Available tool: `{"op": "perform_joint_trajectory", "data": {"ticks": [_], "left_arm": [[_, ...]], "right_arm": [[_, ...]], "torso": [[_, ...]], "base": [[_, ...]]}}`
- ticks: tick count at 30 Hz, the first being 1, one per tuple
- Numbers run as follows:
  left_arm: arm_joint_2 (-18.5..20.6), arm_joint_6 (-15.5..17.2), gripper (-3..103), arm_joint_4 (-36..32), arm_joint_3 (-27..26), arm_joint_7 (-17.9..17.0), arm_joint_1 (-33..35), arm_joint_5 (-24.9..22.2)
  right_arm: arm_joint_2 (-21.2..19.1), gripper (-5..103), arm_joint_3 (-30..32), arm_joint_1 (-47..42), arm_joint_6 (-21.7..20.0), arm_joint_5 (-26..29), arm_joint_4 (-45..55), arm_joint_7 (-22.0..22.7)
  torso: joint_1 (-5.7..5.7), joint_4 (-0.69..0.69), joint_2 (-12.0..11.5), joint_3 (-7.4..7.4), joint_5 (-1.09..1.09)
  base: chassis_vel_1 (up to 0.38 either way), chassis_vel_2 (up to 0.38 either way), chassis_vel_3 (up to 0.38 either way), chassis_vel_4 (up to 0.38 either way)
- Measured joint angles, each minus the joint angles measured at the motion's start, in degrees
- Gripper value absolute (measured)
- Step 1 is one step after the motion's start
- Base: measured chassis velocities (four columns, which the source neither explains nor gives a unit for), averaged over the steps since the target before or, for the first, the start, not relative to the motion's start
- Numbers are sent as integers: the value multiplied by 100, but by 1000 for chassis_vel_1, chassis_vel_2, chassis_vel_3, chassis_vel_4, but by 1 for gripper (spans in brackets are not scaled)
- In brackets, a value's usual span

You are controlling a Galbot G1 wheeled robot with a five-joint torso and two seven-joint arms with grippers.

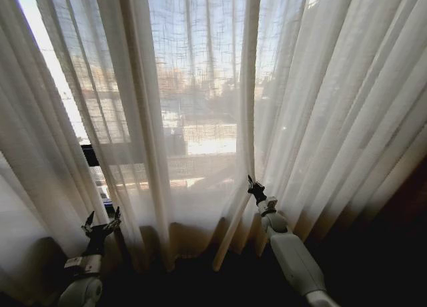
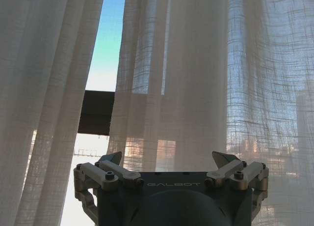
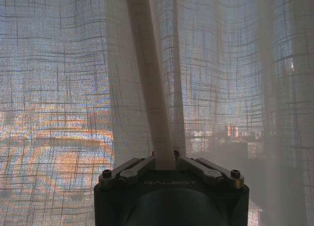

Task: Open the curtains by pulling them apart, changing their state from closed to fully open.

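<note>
The sheer cream curtains (image 1: 193, 107) hang in pleats across the whole window. My right gripper (image 1: 253, 184) is shut on a thick hemmed fold of the curtain (image 3: 149, 88) at the middle; in the right wrist view the jaws of this gripper (image 3: 165, 160) pinch that fold. My left gripper (image 1: 101, 222) stands open low on the left, just before the fabric, with nothing between its fingers. In the left wrist view the left gripper (image 2: 168, 162) faces a curtain panel (image 2: 196, 78), with a narrow gap (image 2: 105, 59) between panels beside it.
A dark window frame bar (image 2: 95, 112) shows through the gap, also seen as a dark bar (image 1: 90, 155) in the head view. More pleated fabric (image 1: 347, 133) hangs to the right. The floor below is dark.
</note>
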Motion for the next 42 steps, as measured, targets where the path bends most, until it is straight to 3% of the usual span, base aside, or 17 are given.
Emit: {"op": "perform_joint_trajectory", "data": {"ticks": [42], "left_arm": [[0, 0, 100, 0, 0, 0, 0, 0]], "right_arm": [[-76, 0, 111, -92, 90, 75, -36, -239]], "torso": [[0, 0, 0, 0, 0]], "base": [[-376, -333, 380, 332]]}}
